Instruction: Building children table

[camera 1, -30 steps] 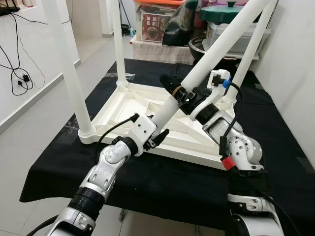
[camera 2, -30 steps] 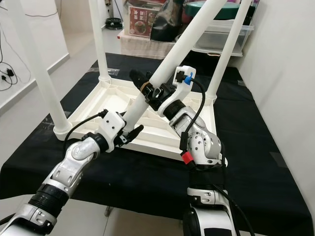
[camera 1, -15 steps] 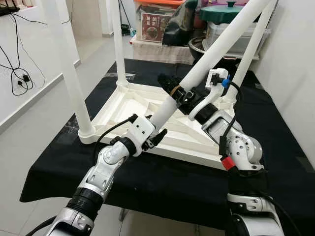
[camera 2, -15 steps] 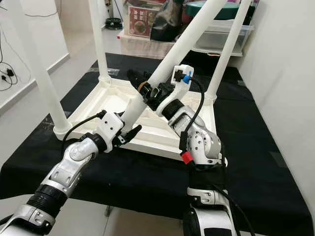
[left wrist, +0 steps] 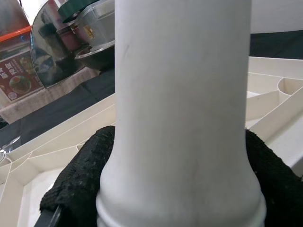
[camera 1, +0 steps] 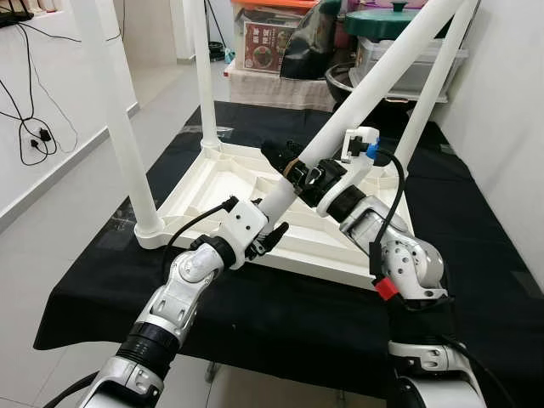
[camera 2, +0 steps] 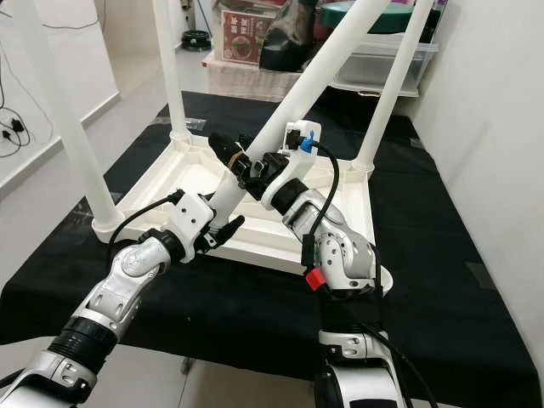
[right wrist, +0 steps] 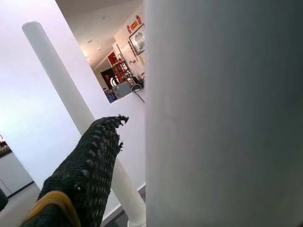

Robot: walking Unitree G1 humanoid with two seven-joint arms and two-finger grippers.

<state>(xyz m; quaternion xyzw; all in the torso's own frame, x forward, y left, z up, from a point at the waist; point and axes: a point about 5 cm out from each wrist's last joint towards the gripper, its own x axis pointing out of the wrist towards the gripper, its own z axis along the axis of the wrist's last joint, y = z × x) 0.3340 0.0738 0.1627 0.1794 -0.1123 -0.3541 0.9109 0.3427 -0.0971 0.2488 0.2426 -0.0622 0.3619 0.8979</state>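
A white children's table top lies upside down on a black cloth. Three white legs stand upright in its corners: near left, far left and far right. A fourth leg leans steeply, its lower end over the near middle part of the top. My left gripper is shut on that lower end, with black pads on both sides of the leg. My right gripper clasps the same leg higher up, one finger beside it.
Boxes, a dark bag and a lidded plastic bin stand behind the table. Cables hang on the left wall. A white wall runs close along the right side. Tiled floor lies to the left.
My right gripper has slid down and to the left along the leaning leg, and its arm followed. The left gripper and the leg have barely moved.
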